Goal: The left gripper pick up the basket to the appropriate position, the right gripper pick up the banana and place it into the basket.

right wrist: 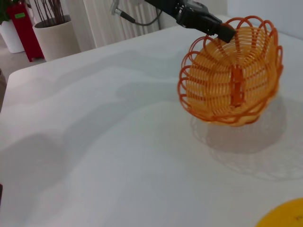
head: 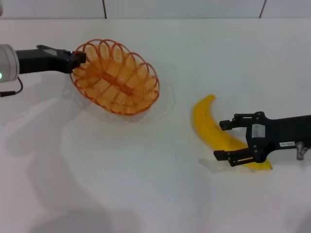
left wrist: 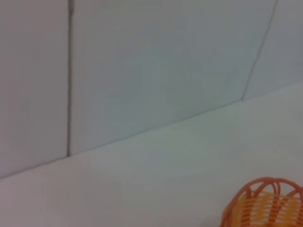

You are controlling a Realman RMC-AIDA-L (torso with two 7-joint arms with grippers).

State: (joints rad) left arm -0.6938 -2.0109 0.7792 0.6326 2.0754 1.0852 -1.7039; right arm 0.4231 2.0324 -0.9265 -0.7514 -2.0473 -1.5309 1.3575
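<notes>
Worktop [head: 146, 194]: white, bare surface, carries the banana.

Basket [head: 115, 76]: orange wire, oval, tilted with its opening facing the camera, held off the worktop at its left rim; shadow beneath.

Banana [head: 210, 130]: yellow, curved, lying on the worktop well apart from the basket, to its right and nearer.

Left gripper [head: 80, 59]: black, jaws pinching the basket rim.

Right gripper [head: 222, 140]: black, jaws spread, hovering above the banana's lower part.

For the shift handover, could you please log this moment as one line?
left gripper: shut on basket rim, basket tilted | right gripper: open above banana | banana on table
</notes>
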